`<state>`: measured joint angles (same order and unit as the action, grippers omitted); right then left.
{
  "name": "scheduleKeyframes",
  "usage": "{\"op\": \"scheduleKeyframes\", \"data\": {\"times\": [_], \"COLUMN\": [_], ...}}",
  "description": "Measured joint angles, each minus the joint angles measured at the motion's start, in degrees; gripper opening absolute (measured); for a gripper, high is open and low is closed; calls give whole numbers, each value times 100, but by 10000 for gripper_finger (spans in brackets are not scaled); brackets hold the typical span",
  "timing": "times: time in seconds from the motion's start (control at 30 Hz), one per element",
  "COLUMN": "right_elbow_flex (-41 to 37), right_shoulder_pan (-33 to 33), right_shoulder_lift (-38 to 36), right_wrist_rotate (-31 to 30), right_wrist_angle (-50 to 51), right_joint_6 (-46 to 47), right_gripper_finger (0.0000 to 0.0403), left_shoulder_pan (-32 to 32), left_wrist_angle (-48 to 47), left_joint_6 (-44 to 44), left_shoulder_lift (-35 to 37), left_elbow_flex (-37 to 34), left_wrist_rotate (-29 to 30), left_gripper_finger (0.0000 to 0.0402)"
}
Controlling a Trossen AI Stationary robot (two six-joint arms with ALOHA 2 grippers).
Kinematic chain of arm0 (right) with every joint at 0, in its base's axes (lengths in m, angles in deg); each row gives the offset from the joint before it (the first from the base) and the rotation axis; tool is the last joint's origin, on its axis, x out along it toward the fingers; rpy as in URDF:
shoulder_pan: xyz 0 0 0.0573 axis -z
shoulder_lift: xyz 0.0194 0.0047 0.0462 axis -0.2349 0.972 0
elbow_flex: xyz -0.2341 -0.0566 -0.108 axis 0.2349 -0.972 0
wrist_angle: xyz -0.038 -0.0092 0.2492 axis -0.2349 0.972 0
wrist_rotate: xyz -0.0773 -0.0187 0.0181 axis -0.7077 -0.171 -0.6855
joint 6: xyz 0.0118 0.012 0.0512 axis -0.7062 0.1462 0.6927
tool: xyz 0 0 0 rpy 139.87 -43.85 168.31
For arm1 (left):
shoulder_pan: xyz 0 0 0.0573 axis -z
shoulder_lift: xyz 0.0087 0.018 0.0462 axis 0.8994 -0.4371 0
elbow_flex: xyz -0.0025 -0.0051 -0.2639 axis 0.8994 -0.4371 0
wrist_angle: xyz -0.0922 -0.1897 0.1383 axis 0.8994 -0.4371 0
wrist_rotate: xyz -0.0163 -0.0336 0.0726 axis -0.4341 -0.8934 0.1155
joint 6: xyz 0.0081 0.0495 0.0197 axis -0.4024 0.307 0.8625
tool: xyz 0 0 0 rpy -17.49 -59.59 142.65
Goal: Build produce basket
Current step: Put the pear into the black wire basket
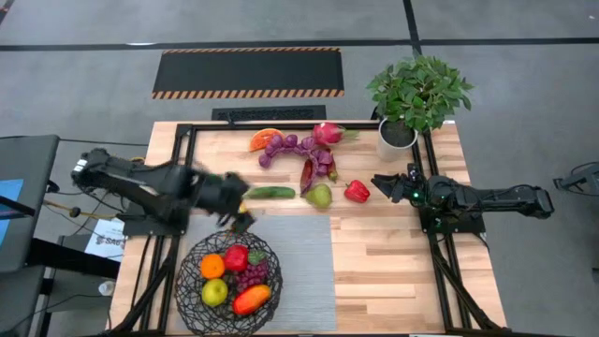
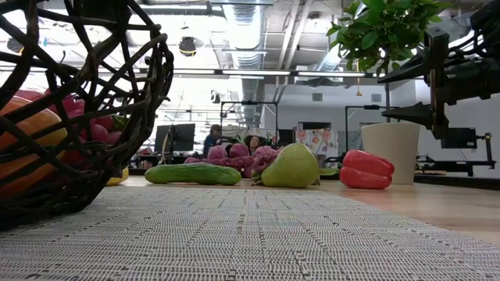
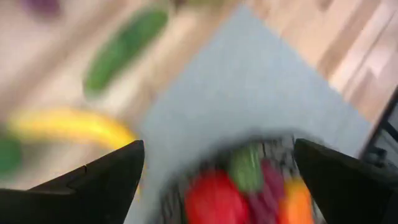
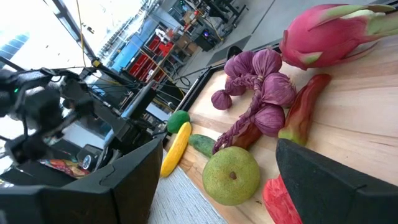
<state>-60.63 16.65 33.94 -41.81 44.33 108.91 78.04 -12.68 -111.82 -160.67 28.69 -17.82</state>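
From above, the left tool point(image 1: 239, 208) hangs just past the far rim of the basket point(image 1: 192, 281), jaws spread and carrying nothing; the basket, at the near left of the table point(image 1: 393, 262), already holds several fruits. The cucumber point(image 1: 271, 193) lies just beside this tool toward the table's middle, long axis running left-right, with the pear point(image 1: 319, 196) and red pepper point(image 1: 356, 191) further along the same row. The right tool point(image 1: 384, 183) also stands released, just beside the pepper, so the right arm is nearer the pepper and the left nearer the cucumber. At table level, the cucumber point(image 2: 193, 173), pear point(image 2: 291, 166) and pepper point(image 2: 366, 168) sit in one row beyond the mat. Left wrist: a banana point(image 3: 68, 126) and cucumber point(image 3: 124, 46) lie ahead, the basket's fruit below. Right wrist: the pear point(image 4: 231, 175) sits between the spread fingers, the dragonfruit point(image 4: 333, 34) beyond.
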Motion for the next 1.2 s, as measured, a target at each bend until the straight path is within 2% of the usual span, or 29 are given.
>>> {"op": "scheduleKeyframes", "data": {"times": [0.2,0.3,0.43,0.6,0.7,0.97,1.2], "right_elbow_flex": [0,0,0,0,0,0,0], "right_shoulder_pan": [-4,-4,-2,-2,-2,-2,-3], "right_shoulder_lift": [0,0,0,0,0,43,116], "right_wrist_rotate": [0,0,0,0,0,-3,-2], "right_wrist_angle": [0,1,0,0,0,-2,2], "right_joint_6": [-14,-14,-12,-12,-12,-12,-7], "right_gripper_finger": [333,333,333,333,333,333,333], "left_shoulder_pan": [-1445,-1964,-2379,-2473,-2470,-2253,-2097], "left_wrist_angle": [1858,2717,3899,4797,5056,5184,5114], "left_joint_6": [2424,3204,3805,4597,4739,5231,5582], "left_shoulder_lift": [-753,-1257,-1928,-2659,-3057,-3950,-4381], "left_elbow_flex": [2,0,0,2,10,455,721], "left_wrist_rotate": [-125,-444,-1029,-1193,-1235,-917,-862], "left_gripper_finger": [396,396,396,396,396,396,396]}}
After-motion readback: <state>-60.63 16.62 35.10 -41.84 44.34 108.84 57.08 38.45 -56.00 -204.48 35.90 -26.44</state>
